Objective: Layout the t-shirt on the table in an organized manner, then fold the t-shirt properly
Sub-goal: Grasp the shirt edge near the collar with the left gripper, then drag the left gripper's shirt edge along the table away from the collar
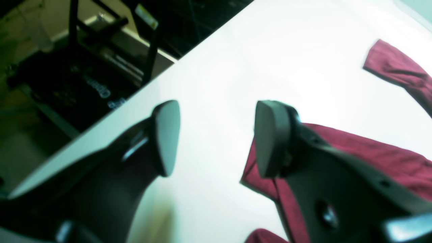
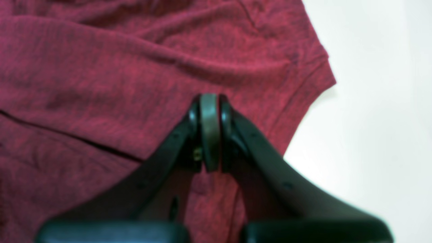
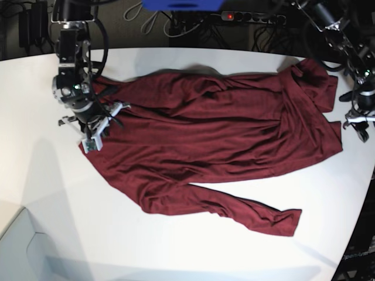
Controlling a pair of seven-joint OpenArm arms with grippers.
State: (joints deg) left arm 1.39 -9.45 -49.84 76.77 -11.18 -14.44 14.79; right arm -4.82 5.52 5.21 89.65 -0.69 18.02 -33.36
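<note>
We saw the left end effector (image 1: 216,138) at the right edge of the base view, w/ its jaws parted and nothing between them; in the left wrist view only bare white desk (image 1: 270,50) showed in the gap. One finger (image 1: 273,138) stood just over the shirt's edge, the other finger over bare desk. The right end effector (image 2: 210,131) sat at upper left of the base view, arm coming down from the top edge, tilted toward the garment. Its jaws were pressed together; in the right wrist view the tip lay over the cloth near a hemmed edge, but we couldn't tell whether any fabric was pinched.

The t-shirt (image 3: 217,140) was dark maroon, long-sleeved, plain, spread across the middle of the desk in the base view, approx. left to right. It was wrinkled, w/ diagonal folds across the body. One sleeve ran toward lower right, its cuff at the bottom centre-right. The upper-right part was bunched and folded over itself near the left end effector. In the left wrist view a separate bit of cloth showed at the upper right.

Beyond the desk's far edge, at the top of the base view, were cables and a power strip (image 3: 252,17) w/ a red light. A dark stand frame (image 1: 77,67) showed upper left in the left wrist view, off the desk.
</note>
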